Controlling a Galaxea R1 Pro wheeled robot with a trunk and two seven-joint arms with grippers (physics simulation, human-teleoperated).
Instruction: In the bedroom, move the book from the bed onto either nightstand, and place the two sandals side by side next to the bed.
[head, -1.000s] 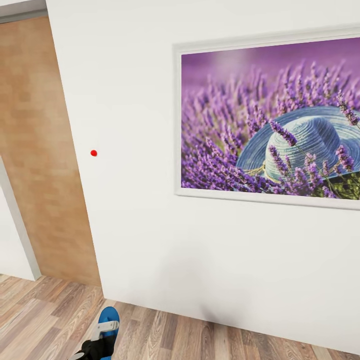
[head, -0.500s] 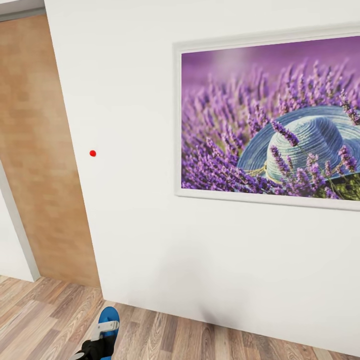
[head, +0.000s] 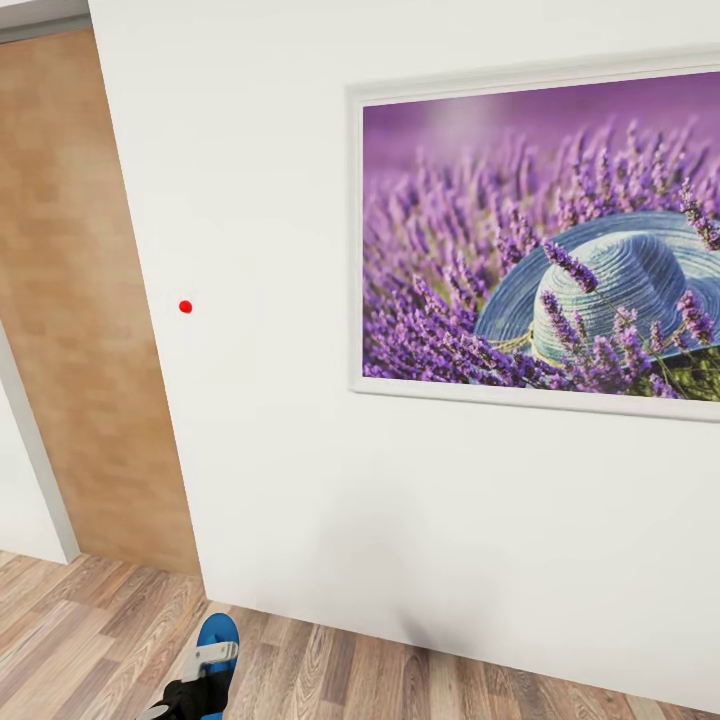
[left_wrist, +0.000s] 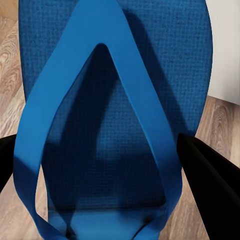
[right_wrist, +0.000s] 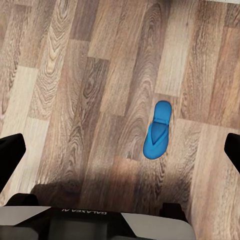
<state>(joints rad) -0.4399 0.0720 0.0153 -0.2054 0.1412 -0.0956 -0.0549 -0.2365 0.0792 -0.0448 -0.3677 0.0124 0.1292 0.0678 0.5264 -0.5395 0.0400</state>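
The left gripper (head: 205, 668) is pinched shut on a blue sandal (head: 217, 640), low at the bottom edge of the head view. In the left wrist view the sandal (left_wrist: 115, 100) is very close, with its blue straps on top, and a black finger (left_wrist: 210, 185) presses on one side of it while the other finger shows at the other side. The sandal is up in the air over the wood floor (head: 90, 630), near the foot of a white wall (head: 270, 250). The right gripper (right_wrist: 120, 150) has its two black fingers spread wide apart, with nothing between them. It looks straight down at the floor (right_wrist: 60, 75). The other sandal (right_wrist: 157, 131) lies flat on the planks there, straps up, all by itself. Below it in that view is a part of the robot's base (right_wrist: 100, 222), grey and white. On the wall hangs a big picture (head: 540, 240) in a white frame, with purple flowers and a blue hat. A small red dot (head: 185, 307) sits on the wall beside it. Past the wall's left edge is a light brown wood panel (head: 80, 300).
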